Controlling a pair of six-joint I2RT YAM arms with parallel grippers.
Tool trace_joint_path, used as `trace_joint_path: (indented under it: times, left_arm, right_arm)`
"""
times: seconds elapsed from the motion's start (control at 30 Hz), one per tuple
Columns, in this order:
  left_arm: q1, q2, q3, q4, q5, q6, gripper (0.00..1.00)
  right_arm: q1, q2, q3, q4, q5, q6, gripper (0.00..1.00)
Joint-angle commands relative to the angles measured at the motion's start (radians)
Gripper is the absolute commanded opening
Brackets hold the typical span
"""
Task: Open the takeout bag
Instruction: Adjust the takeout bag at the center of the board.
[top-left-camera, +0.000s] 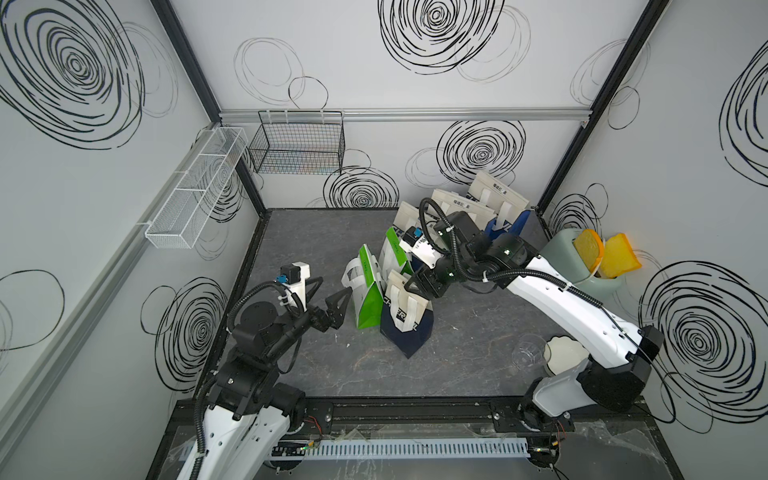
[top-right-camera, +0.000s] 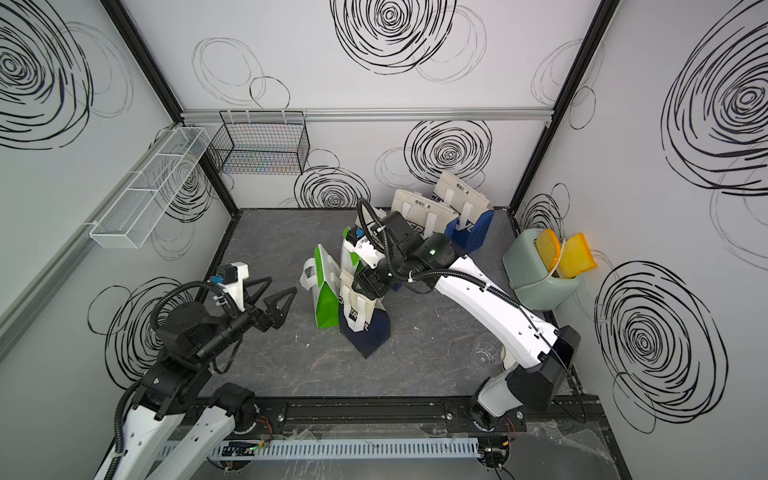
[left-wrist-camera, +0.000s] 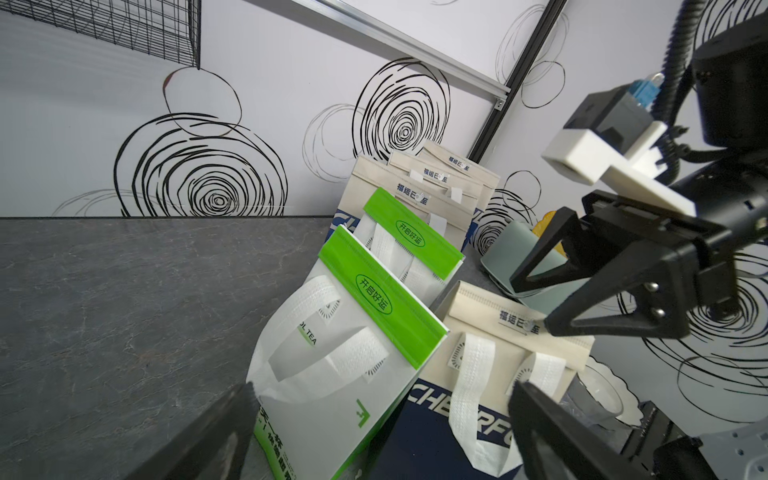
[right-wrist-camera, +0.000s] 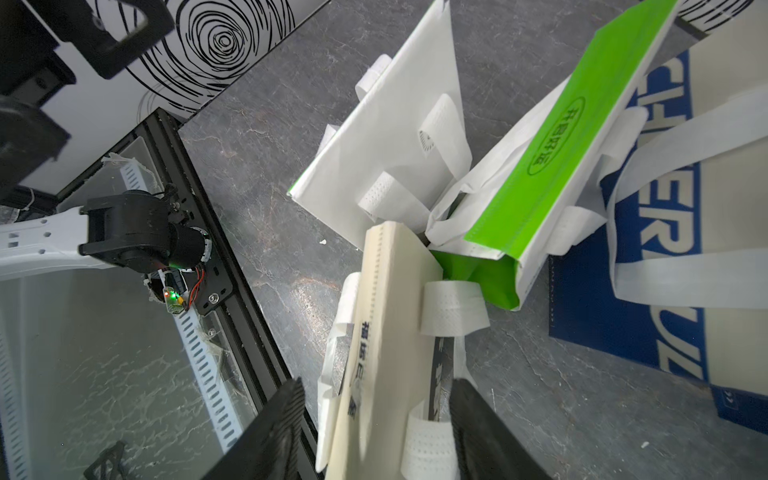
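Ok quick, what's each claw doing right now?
Left gripper: open, holding nothing.
Right gripper: jaws straddle the beige top of the navy bag; whether it grips yet cannot be told.

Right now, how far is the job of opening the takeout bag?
Done: nothing opened; the navy bag shows its beige top folded shut. In hand: the right gripper straddles that top, grip unclear. To do: pulling the top open; the left gripper hovers open beside the green bag.
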Motion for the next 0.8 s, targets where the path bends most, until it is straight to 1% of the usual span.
trace_joint_path:
  times: [0.0,0.17,0.4,0.47,0.57,0.67,0.77]
  left_arm:
    - [-0.007,-0.014,-0.010,0.018,-0.042,0.023,1.00]
    - [-0.007,-0.014,-0.014,0.021,-0.042,0.022,0.99]
    - [-0.008,-0.018,-0.016,0.018,-0.053,0.018,0.98]
    - [-0.008,-0.018,-0.016,0.021,-0.049,0.019,0.98]
    - [-0.010,-0.012,-0.016,0.033,-0.027,0.017,0.98]
    - [-0.014,0.002,-0.011,0.057,0.052,0.014,0.96]
    - [-0.032,0.011,-0.012,0.103,0.141,0.007,0.94]
  right_arm:
    - [0.016,0.007,0.016,-0.050,0.007,-0.021,0.56]
    - [0.019,0.014,0.007,-0.055,-0.008,-0.020,0.41]
    - [0.024,0.009,0.003,-0.065,0.002,-0.027,0.05]
    - [0.023,0.000,-0.001,-0.067,0.016,-0.038,0.01]
    - [0.024,-0.020,-0.017,-0.073,0.032,-0.083,0.00]
    - [0.021,-0.061,-0.042,-0.081,0.051,-0.167,0.00]
    - [0.017,-0.122,-0.082,-0.057,0.004,-0.283,0.00]
